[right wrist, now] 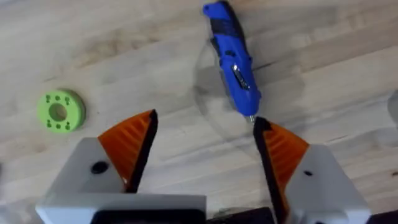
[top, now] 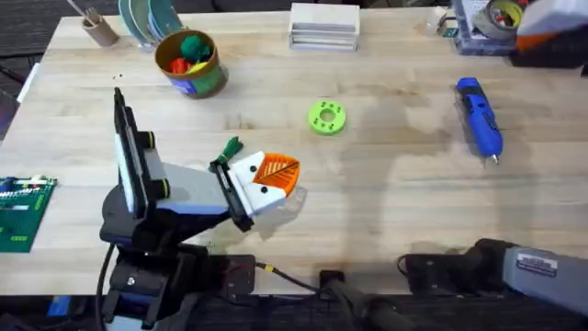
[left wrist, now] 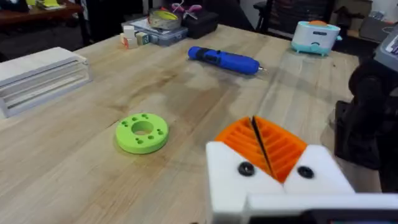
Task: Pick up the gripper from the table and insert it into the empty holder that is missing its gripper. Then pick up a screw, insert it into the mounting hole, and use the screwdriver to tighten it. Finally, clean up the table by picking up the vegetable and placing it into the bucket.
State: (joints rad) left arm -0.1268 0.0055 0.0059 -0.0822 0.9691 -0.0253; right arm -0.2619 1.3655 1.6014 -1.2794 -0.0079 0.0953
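Right wrist view: screwdriver [right wrist: 232, 62] lies just beyond the wide-open, empty right end effector [right wrist: 205, 146].

a pale wooden worktop [top: 386, 175] carries everything. the blue screwdriver [top: 480, 119] lies flat toward its right side, bit pointing to the near edge. a green ring with small holes [top: 326, 117] lies near the middle, well apart from the screwdriver. the bucket [top: 190, 62] stands at the far left with colourful toys inside, and a small brown cup [top: 97, 28] stands near the far left corner. a white stacked box [top: 323, 25] sits at the far edge, a clear case with tape rolls [top: 487, 23] at the far right. a green building-brick plate [top: 20, 213] lies at the left edge.
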